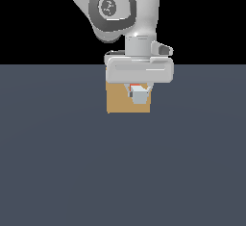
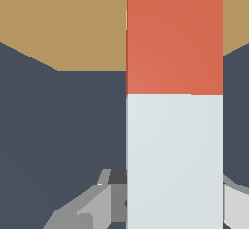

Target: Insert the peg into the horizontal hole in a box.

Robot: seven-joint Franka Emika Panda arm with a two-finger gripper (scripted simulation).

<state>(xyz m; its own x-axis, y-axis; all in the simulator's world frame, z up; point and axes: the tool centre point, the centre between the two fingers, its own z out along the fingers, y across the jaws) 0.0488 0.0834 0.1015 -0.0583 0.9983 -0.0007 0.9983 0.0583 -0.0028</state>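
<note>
The tan box (image 1: 117,102) stands on the dark floor in the middle of the exterior view. My gripper (image 1: 138,94) hangs in front of it, shut on the peg (image 1: 138,94), which points end-on at the camera; its pale grey end shows with a sliver of red-orange behind. In the wrist view the peg (image 2: 175,116) runs from between my fingers (image 2: 97,203) toward the box (image 2: 63,23), its red-orange half (image 2: 175,38) reaching the box's face. The hole is hidden behind the peg.
The dark grey-blue floor (image 1: 57,162) spreads all round the box. The white arm (image 1: 129,13) rises above the box toward the exterior view's left.
</note>
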